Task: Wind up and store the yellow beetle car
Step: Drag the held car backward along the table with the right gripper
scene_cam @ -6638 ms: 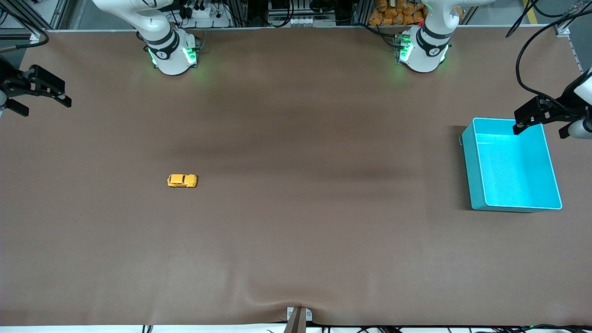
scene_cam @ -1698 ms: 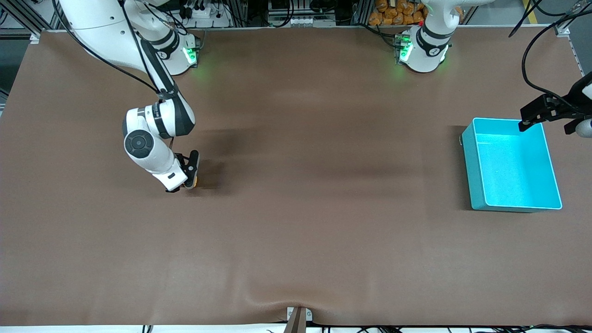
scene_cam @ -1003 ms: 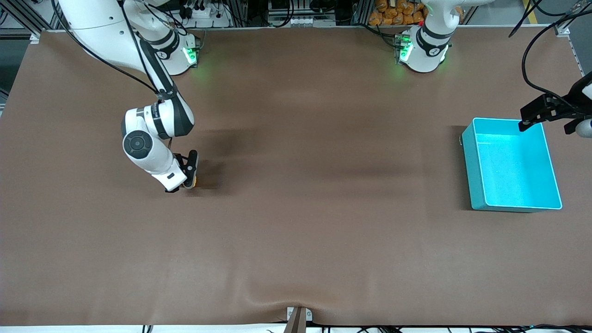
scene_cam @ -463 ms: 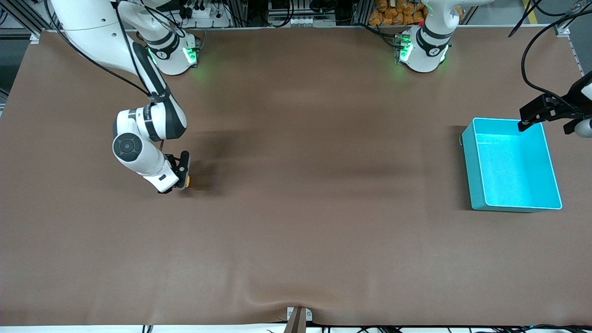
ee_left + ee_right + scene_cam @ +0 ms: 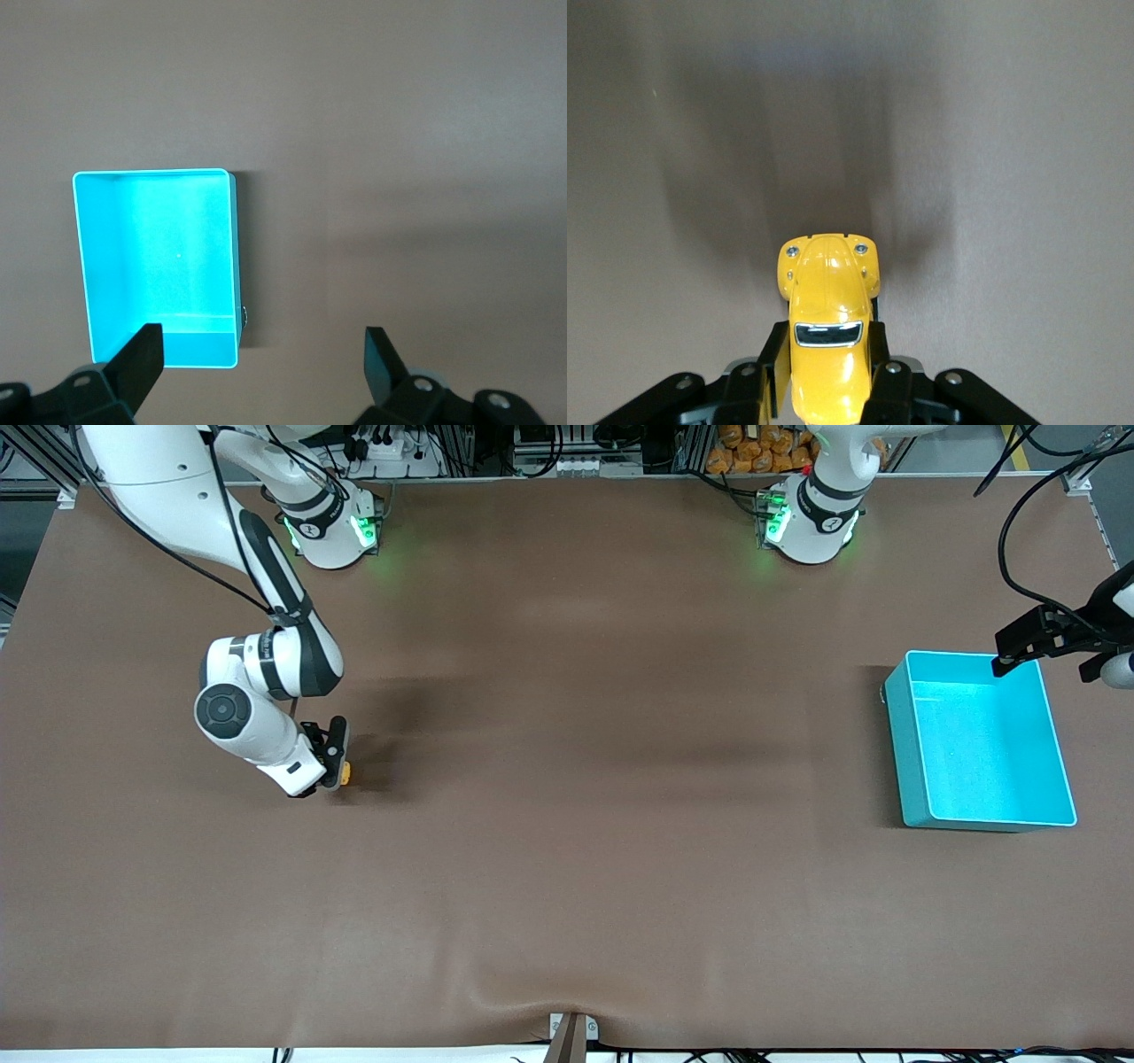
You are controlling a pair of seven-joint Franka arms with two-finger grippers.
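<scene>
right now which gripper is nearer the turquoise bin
Left. The left gripper hangs open over the turquoise bin, at the corner farthest from the front camera. The right gripper is shut on the yellow beetle car toward the right arm's end of the table.

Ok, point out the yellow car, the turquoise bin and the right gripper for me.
yellow beetle car point(image 5: 826, 305): right wrist view, on its hood.
turquoise bin point(image 5: 911, 753): front view, on its side wall.
right gripper point(image 5: 825, 376): right wrist view, between the fingers shut on the car.
</scene>
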